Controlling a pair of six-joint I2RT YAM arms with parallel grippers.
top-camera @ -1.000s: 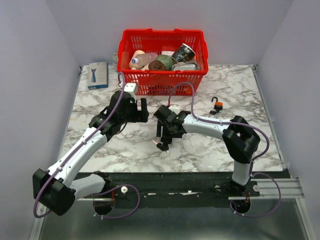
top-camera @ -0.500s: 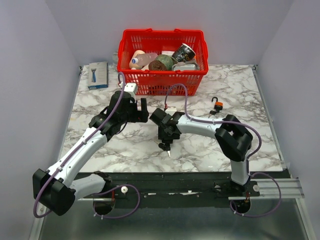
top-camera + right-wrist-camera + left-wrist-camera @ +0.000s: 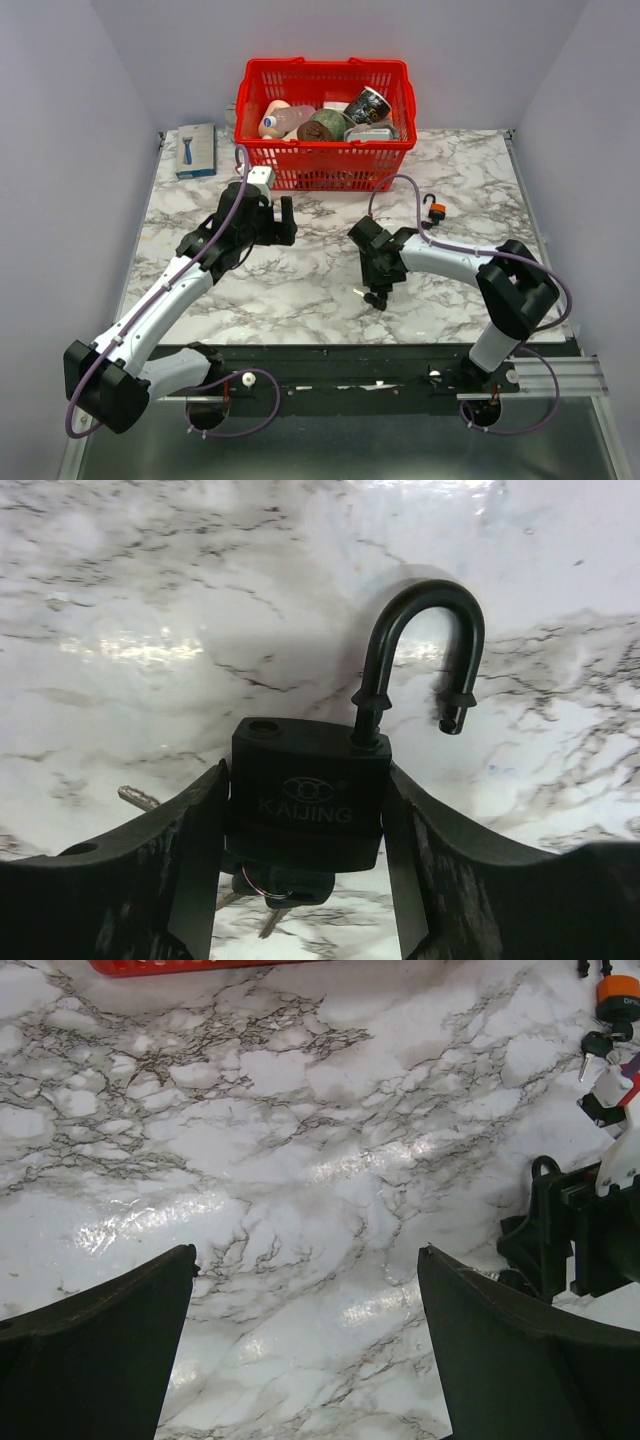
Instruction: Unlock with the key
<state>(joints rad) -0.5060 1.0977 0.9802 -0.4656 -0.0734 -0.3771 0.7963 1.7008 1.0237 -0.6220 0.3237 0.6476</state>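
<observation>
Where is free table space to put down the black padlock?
Bare marble lies between the left gripper and the right gripper with the black padlock, before the red basket; also the far right corner beyond the orange padlock. Crowded beside that padlock.

- The left arm [image 3: 170,295] reaches forward from its base and leans in toward the middle.
- The left gripper [image 3: 307,1252] is wide open. Its two fingers [image 3: 100,1350] are far apart and hold nothing.
- The right arm [image 3: 450,258] bends at its elbow out on the right, then reaches back toward the middle.
- The right gripper [image 3: 377,288] tips down. Its fingers [image 3: 150,880] squeeze a black padlock [image 3: 308,795] from both sides.
- The two grippers are apart and do not touch.
</observation>
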